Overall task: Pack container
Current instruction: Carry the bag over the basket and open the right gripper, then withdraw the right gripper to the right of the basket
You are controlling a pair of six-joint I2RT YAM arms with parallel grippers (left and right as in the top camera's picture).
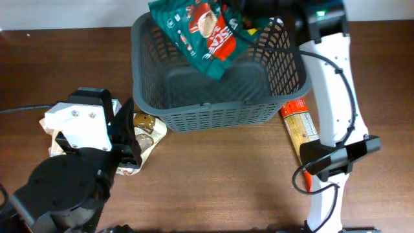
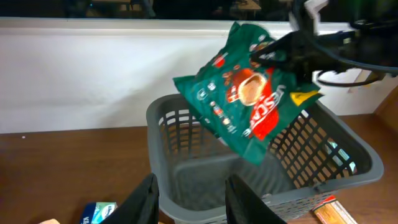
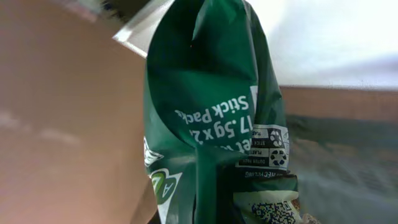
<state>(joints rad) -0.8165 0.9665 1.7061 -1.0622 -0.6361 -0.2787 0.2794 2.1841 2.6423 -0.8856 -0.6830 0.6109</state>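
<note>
Right gripper (image 2: pixel 278 51) clenched the green packet (image 2: pixel 249 93), tilted above the container (image 1: pixel 213 116); left gripper (image 2: pixel 189 199) stood parted, empty.

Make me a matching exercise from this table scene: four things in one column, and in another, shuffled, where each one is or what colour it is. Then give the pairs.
1 green packet
2 basket
3 orange packet
4 brown packet

A lying on the table, right of the basket
B dark grey, slotted walls
C hanging in the air over the basket
D lying on the table by the basket's near left corner

Pairs: 1-C, 2-B, 3-A, 4-D
</note>
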